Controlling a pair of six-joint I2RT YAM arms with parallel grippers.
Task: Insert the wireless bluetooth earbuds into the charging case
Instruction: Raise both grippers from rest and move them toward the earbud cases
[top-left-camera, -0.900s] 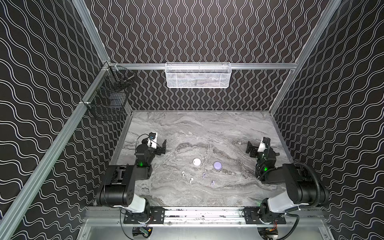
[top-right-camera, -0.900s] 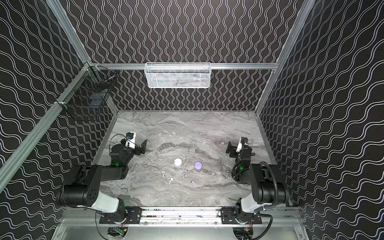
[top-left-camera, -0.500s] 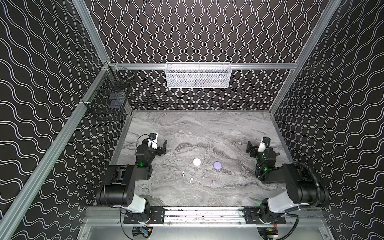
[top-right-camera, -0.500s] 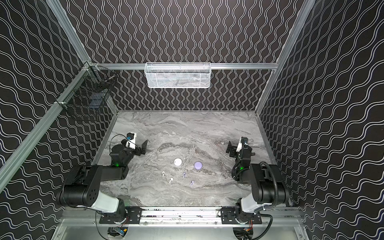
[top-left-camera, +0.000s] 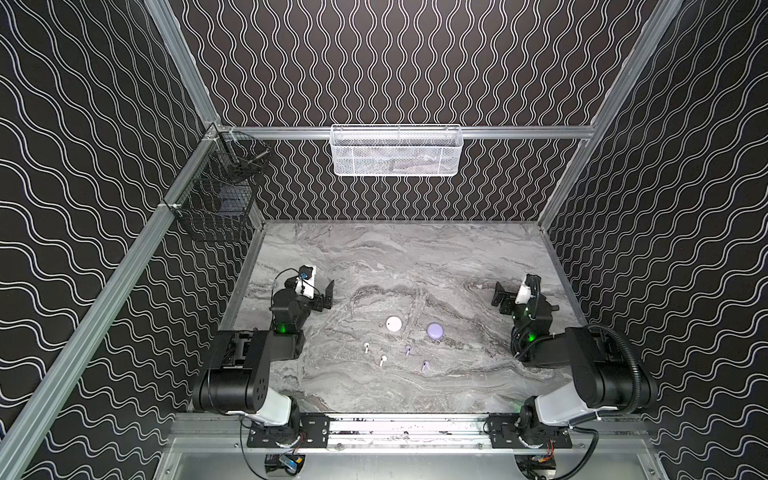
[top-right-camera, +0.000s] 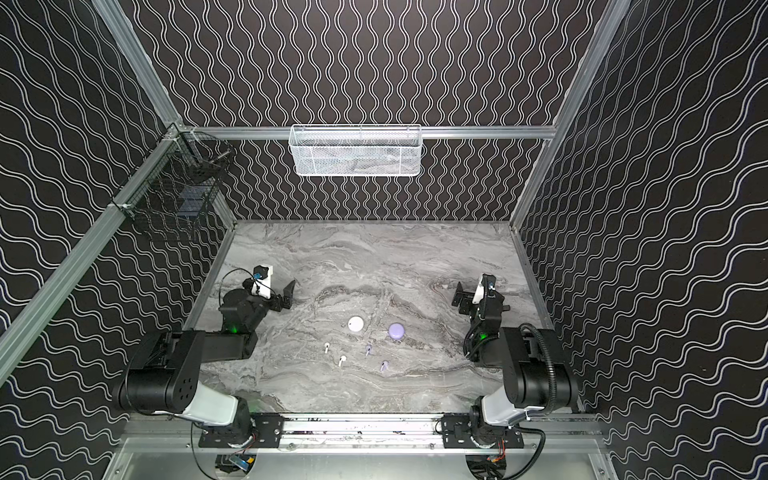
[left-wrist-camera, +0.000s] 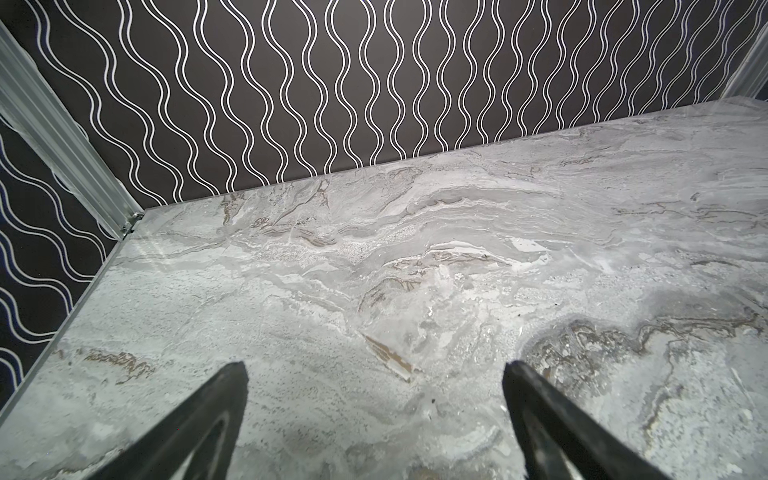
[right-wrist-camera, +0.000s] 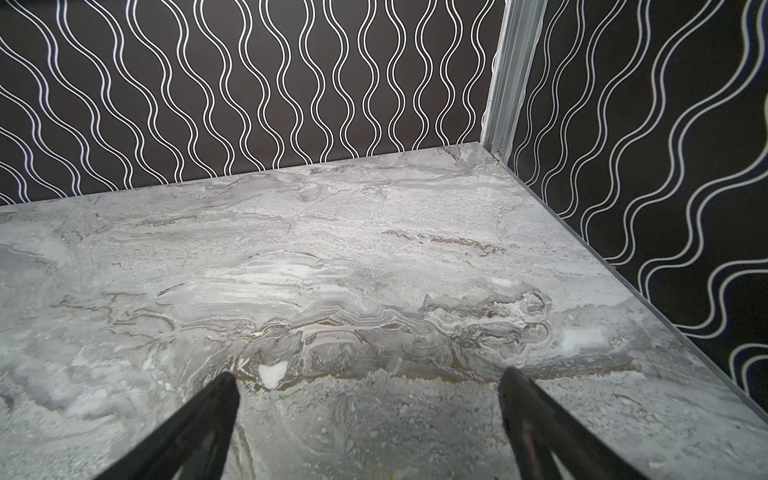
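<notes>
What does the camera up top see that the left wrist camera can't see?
Only a top view shows the white case, the lilac case, the two white earbuds and the two lilac earbuds lying loose near the cases, plus the white basket on the back wall. Only the left wrist view shows, up close, that nothing sits between the fingers of the open left gripper. Both show the marble table and the wavy black wall.

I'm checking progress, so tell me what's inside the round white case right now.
The white case looks shut, so its inside is hidden. Two white earbuds lie on the table, outside it.
</notes>
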